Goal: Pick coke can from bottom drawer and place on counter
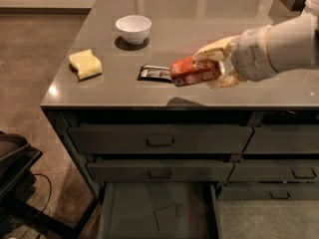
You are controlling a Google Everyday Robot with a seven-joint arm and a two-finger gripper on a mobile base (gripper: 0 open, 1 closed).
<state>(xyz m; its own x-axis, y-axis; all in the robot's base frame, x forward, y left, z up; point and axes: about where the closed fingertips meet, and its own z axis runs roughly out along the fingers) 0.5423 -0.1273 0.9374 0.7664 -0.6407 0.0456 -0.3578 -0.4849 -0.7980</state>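
My gripper (215,67) comes in from the right on a white arm and is shut on the red coke can (194,71). It holds the can sideways above the front part of the glossy grey-brown counter (199,29), just right of the dark foil packet (155,73). The can's shadow falls on the counter near the front edge. The bottom drawer (159,213) stands pulled open below, its flat floor showing a pale square patch.
A white bowl (133,29) and a yellow sponge (85,64) sit on the counter's left part. Two shut drawers with loop handles (160,142) are above the open one. A dark object (15,163) stands on the floor at the left.
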